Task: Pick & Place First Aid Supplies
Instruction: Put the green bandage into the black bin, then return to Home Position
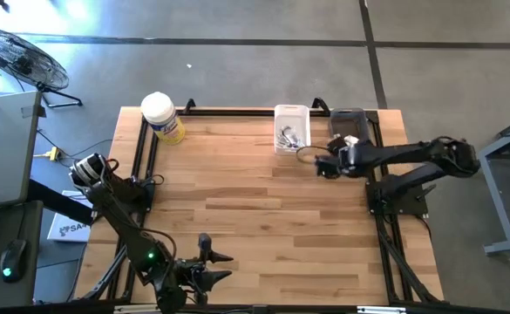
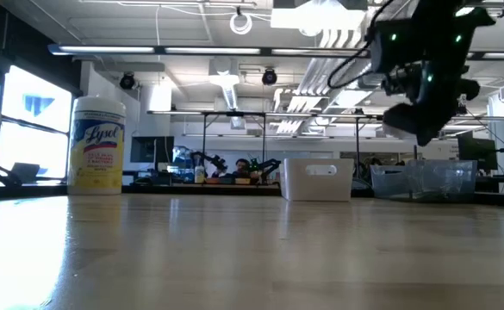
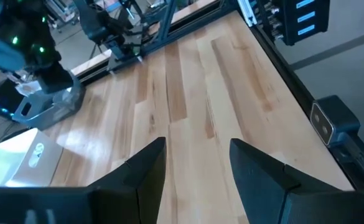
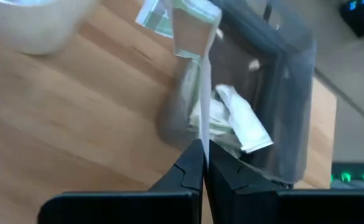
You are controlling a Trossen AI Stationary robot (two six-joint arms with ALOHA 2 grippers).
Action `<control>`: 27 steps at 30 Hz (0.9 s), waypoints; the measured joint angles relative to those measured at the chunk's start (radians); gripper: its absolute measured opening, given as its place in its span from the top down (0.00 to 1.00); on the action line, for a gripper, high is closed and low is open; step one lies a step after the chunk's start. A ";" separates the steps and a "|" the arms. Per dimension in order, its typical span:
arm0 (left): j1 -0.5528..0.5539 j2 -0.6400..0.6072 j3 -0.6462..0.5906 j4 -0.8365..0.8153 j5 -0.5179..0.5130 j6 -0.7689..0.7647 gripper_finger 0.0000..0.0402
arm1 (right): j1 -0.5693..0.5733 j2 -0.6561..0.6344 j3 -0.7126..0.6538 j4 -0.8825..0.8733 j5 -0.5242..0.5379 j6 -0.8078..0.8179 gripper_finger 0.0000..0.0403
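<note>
A pale-green-and-white strip (image 4: 197,37) is being pinched by the right gripper (image 4: 203,163) beside the clear bin (image 4: 281,93); the left gripper (image 3: 197,162) is being held open, empty, well apart from that bin.

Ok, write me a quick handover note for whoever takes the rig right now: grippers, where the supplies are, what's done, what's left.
Right gripper: shut on a strip packet that hangs from its fingertips, held at the near edge of the clear bin.
Left gripper: open, empty, waiting at the near edge of the table.
Supplies: some packets lie in the white bin; more packets lie in the clear bin.
Done: one packet picked.
Left: place the held packet, probably in the clear bin, then move the remaining ones.
</note>
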 joint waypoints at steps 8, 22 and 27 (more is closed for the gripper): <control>0.000 0.000 0.000 -0.001 -0.001 0.000 0.57 | -0.273 0.000 -0.037 0.110 -0.006 -0.148 0.99; 0.000 0.000 0.000 -0.002 -0.001 0.000 0.57 | -0.476 0.000 -0.052 0.122 -0.134 -0.213 0.79; 0.000 0.000 0.000 -0.002 -0.002 0.010 0.57 | -0.448 -0.011 0.003 0.093 -0.135 -0.291 0.75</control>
